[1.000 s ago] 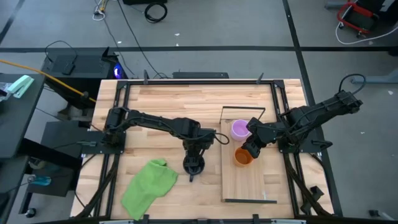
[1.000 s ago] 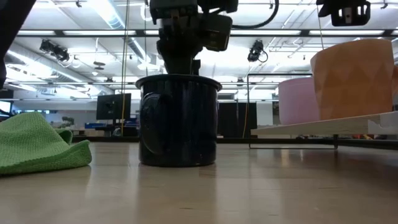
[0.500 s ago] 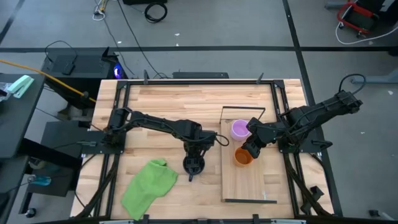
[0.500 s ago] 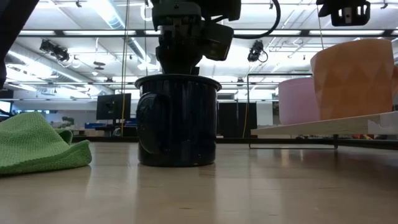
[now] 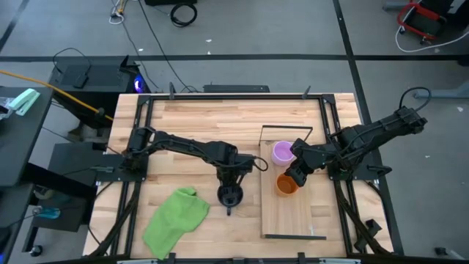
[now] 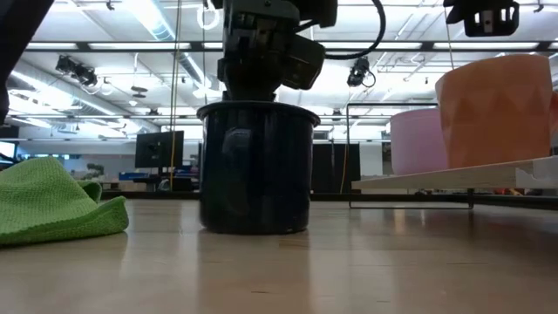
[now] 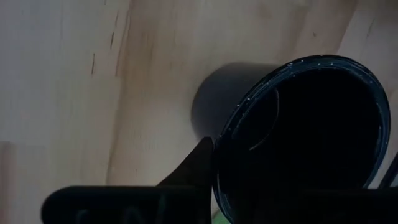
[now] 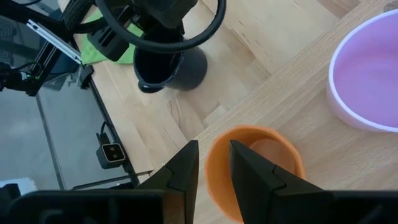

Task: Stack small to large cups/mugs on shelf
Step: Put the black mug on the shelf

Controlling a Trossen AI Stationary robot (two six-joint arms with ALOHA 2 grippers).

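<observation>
The black mug point(image 5: 230, 195) stands upright on the tabletop point(image 5: 190, 125), just beside the shelf's near long edge and between it and the green cloth point(image 5: 176, 220). The left gripper point(image 5: 231, 183) comes straight down on it, one finger outside the rim and the other apparently inside, pinching the wall (the wrist view shows the outer finger tight against the rim). The shelf point(image 5: 293, 213) lies toward the right arm, so the carry runs sideways across that edge. The right gripper point(image 5: 294, 174), jaws parted above the orange mug point(image 5: 286, 185), stands beside the purple mug point(image 5: 283, 152).
</observation>
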